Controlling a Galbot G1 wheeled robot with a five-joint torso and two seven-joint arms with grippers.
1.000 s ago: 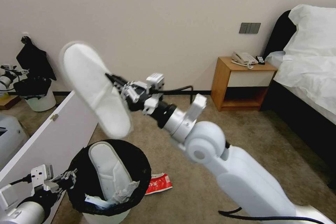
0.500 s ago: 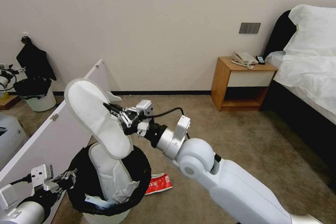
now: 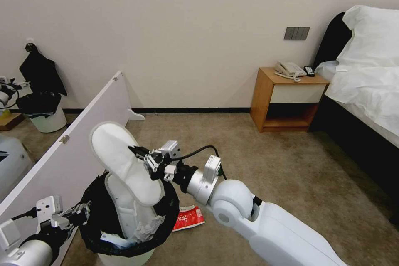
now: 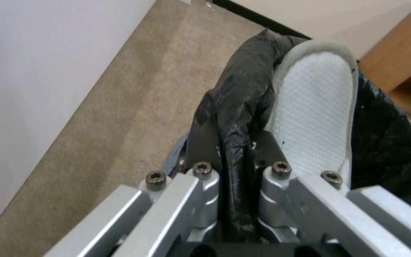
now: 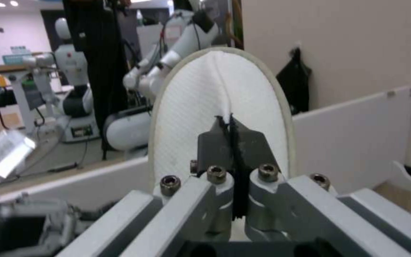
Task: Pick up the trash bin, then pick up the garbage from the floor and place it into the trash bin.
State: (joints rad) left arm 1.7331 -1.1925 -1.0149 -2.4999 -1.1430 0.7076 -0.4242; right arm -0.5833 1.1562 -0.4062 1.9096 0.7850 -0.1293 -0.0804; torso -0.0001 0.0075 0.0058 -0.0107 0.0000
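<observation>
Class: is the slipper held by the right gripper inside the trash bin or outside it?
Outside: the right gripper holds that slipper above the trash bin, its lower end at the rim.

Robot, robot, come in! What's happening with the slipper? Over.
Right gripper shut on slipper above bin. Left gripper shut on bin rim. Another slipper inside. Red packet on floor.

No readable text (packet (image 3: 189,217) print illegible).

Appeared a mock hotel bedroom inside a robotics lab: made bed (image 3: 365,75), nightstand (image 3: 286,99) with telephone (image 3: 289,69), carpet (image 3: 291,166), low partition (image 3: 79,141), other robots (image 5: 75,89) beyond.
</observation>
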